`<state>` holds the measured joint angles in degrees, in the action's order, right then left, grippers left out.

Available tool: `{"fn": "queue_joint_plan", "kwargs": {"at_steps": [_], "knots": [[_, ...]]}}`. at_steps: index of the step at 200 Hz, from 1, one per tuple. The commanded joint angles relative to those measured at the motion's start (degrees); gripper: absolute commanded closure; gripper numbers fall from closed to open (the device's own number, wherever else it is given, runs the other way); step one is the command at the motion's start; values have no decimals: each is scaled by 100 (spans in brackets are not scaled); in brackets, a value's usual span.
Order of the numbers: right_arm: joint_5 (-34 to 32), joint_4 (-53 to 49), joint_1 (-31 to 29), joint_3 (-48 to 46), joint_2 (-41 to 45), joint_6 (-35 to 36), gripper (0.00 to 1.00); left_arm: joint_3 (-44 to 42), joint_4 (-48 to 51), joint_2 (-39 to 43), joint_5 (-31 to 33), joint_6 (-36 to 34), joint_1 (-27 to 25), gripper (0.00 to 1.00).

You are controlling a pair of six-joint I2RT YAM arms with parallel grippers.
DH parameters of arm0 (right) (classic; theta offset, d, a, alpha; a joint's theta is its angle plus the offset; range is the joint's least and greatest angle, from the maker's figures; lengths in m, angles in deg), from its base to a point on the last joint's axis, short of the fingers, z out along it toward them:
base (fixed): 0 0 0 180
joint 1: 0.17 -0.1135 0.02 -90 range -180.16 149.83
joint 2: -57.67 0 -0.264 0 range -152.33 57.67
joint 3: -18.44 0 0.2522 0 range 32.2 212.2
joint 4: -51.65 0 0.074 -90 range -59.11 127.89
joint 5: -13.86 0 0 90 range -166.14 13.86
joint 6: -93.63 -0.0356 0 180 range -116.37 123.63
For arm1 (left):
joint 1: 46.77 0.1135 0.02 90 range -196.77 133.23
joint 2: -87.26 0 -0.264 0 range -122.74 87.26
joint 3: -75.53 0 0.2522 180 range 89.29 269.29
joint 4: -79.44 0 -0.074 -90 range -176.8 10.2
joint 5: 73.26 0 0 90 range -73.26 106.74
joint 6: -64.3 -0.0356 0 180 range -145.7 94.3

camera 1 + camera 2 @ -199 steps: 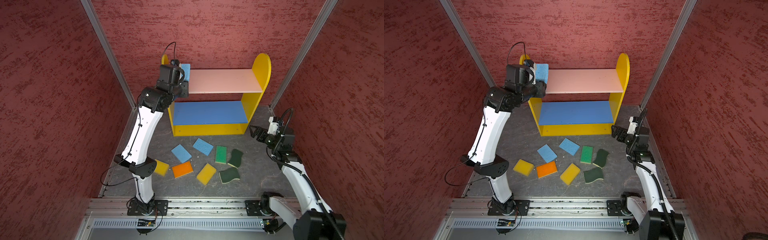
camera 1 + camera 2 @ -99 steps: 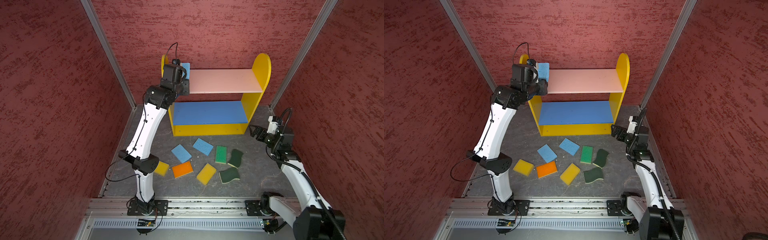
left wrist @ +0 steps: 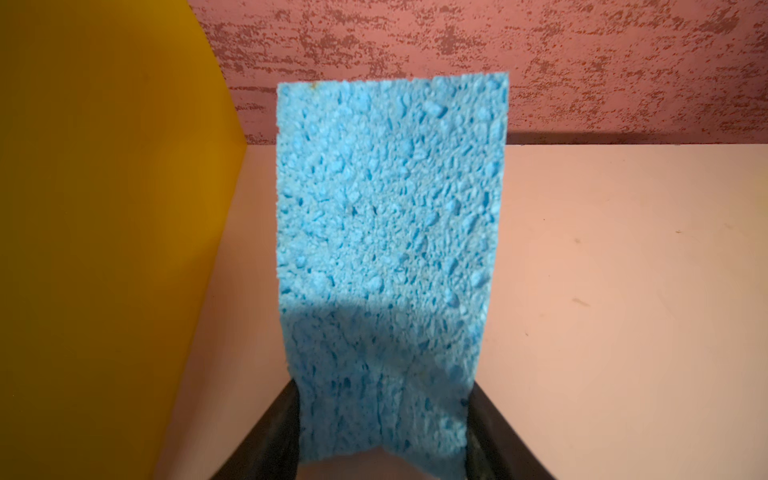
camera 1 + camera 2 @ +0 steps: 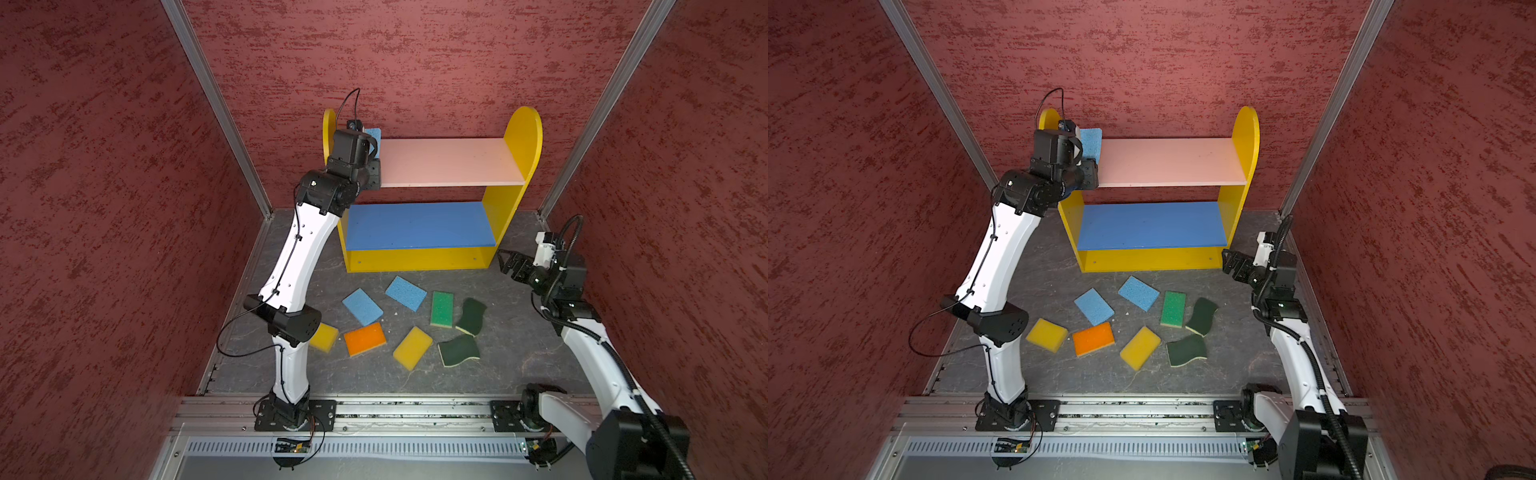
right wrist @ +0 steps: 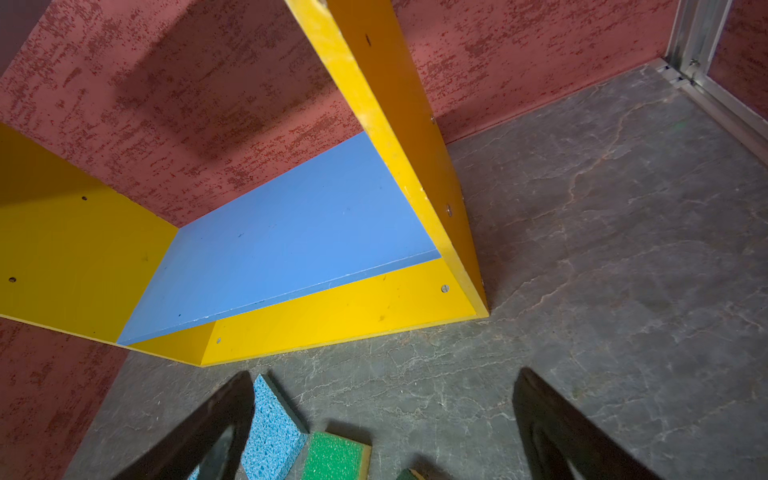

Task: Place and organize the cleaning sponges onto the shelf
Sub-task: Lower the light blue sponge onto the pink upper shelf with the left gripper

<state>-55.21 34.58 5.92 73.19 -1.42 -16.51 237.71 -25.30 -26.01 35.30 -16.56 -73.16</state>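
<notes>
The shelf (image 4: 521, 137) stands against the back wall, with a pink upper board (image 4: 449, 162) and a blue middle board (image 4: 415, 226). My left gripper (image 4: 368, 160) (image 3: 384, 384) is shut on a light blue sponge (image 4: 1091, 141) (image 3: 390, 249), held over the pink board's left end beside the yellow side panel. On the floor in front lie two light blue sponges (image 4: 362, 306) (image 4: 406, 293), a green one (image 4: 441, 308), two dark green wavy ones (image 4: 471, 316) (image 4: 458, 350), two yellow ones (image 4: 412, 348) (image 4: 324, 336) and an orange one (image 4: 365, 338). My right gripper (image 4: 505, 262) (image 5: 384, 376) hangs open by the shelf's right foot.
Red textured walls close in the grey floor (image 4: 511, 332) on three sides. A metal rail (image 4: 395, 411) with both arm bases runs along the front. The left arm's elbow (image 4: 291, 322) partly covers the left yellow sponge.
The left arm has moved only slightly inward, keeping the blue sponge at the pink board's left end. The right arm has stayed still.
</notes>
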Motion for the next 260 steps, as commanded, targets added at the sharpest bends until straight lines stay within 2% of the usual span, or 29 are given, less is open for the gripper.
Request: {"fn": "queue_joint_plan", "kwargs": {"at_steps": [1, 82, 129, 148, 260], "knots": [[70, 208, -26, 183, -13, 37, 2, 55, -49, -105, -123, 178, -52, 41], [80, 183, -18, 141, 63, 62, 2, 49, -204, -279, -339, 823, -72, 37], [78, 199, -28, 140, 59, 72, 2, 55, -206, -326, -262, 984, -94, 31], [87, 201, -22, 137, 48, 63, 2, 55, -217, -319, -296, 1062, -90, 26], [79, 155, -17, 177, -7, 46, 2, 52, -217, -217, -819, 1484, -28, 24]]}}
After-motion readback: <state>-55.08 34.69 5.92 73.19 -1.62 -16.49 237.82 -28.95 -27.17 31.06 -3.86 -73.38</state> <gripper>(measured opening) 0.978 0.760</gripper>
